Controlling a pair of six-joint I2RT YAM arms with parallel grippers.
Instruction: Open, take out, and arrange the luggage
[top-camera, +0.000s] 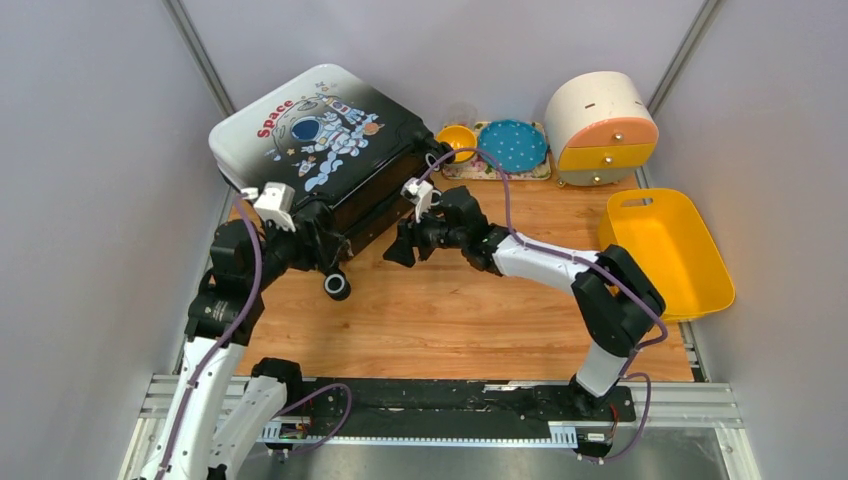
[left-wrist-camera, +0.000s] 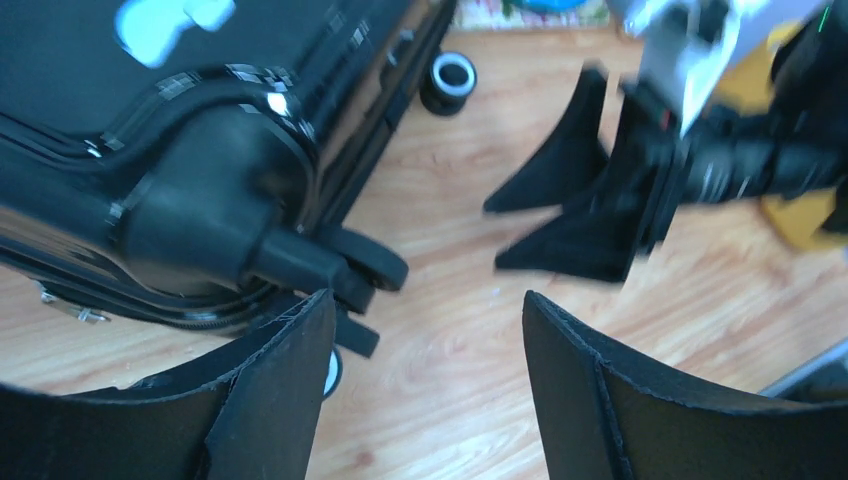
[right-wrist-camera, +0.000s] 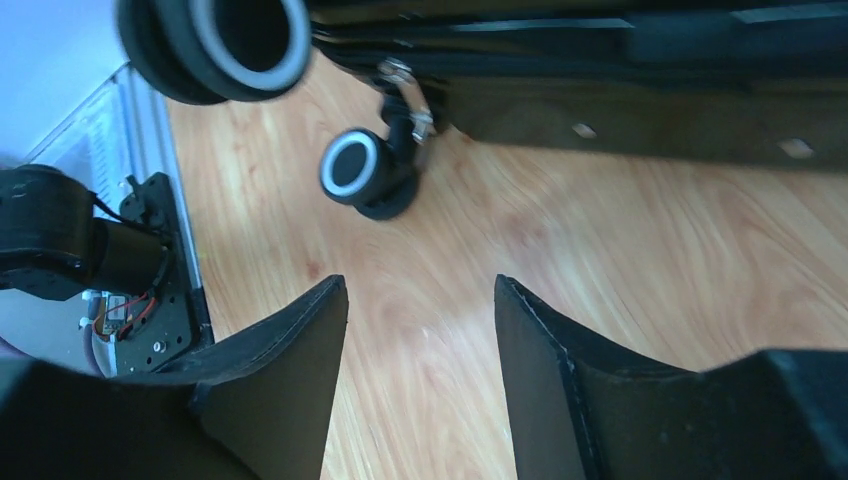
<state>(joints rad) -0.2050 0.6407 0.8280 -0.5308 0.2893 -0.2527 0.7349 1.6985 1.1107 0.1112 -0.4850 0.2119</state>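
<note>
The luggage (top-camera: 320, 130) lies at the back left of the wooden table, its silver-white astronaut shell facing up and its black wheels (top-camera: 337, 286) toward me. My left gripper (top-camera: 318, 250) is open at its near corner, next to a wheel mount (left-wrist-camera: 330, 265), with only bare wood between the fingers (left-wrist-camera: 425, 300). Just to the right, my right gripper (top-camera: 400, 247) is also open and empty (right-wrist-camera: 420, 285), low over the table in front of the luggage's black side (right-wrist-camera: 650, 80). From the left wrist I see the right gripper (left-wrist-camera: 497, 238) pointing toward mine.
A yellow plastic bin (top-camera: 665, 250) sits at the right edge. A round cream-and-orange drawer box (top-camera: 600, 125) stands at the back right, beside a blue plate (top-camera: 512, 145) and a yellow bowl (top-camera: 457, 140). Grey walls close in both sides.
</note>
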